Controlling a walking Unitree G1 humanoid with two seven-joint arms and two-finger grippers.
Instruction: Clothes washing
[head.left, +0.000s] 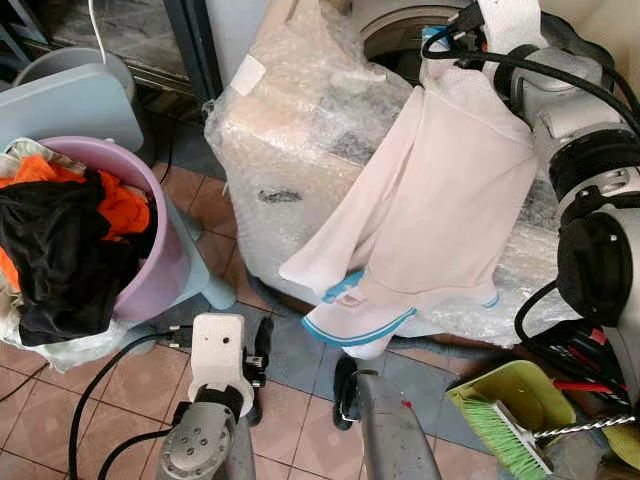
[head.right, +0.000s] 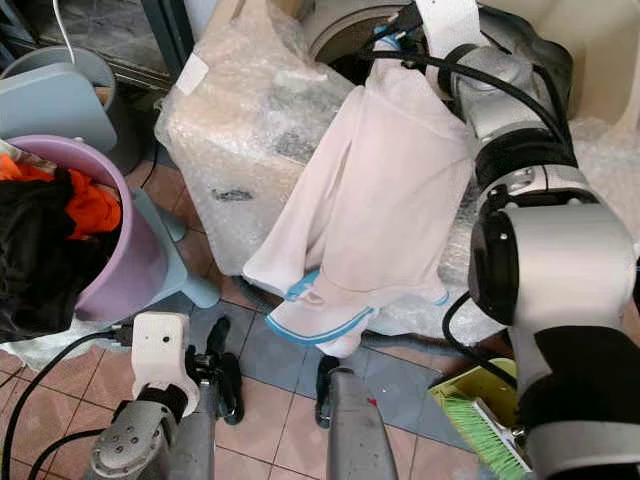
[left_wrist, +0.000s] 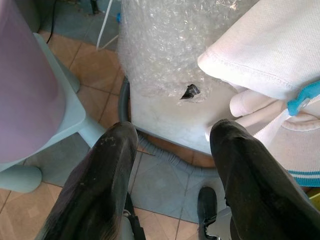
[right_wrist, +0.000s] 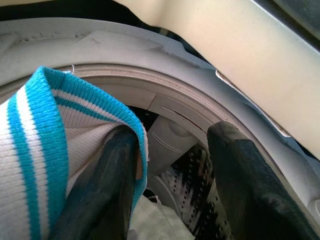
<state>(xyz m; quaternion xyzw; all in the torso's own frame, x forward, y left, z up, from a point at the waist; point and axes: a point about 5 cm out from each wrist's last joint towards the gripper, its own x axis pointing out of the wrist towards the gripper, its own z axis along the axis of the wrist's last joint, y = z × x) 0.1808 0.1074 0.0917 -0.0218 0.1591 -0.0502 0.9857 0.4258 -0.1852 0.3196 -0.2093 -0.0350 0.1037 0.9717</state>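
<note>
Right gripper (right_wrist: 165, 165) found with white shirt (head.left: 430, 210) hooked on one finger above drum (right_wrist: 185, 185); lower deeper before releasing.

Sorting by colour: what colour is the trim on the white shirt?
Turquoise-blue stripes on the white shirt, clearest in the right wrist view at the collar.

The shirt (head.left: 440, 210) was white with turquoise-striped trim, the laundry basket (head.left: 150, 270) lilac and holding black and orange clothes (head.left: 70, 235), the floor (head.left: 130, 385) terracotta and grey-blue tile.
</note>
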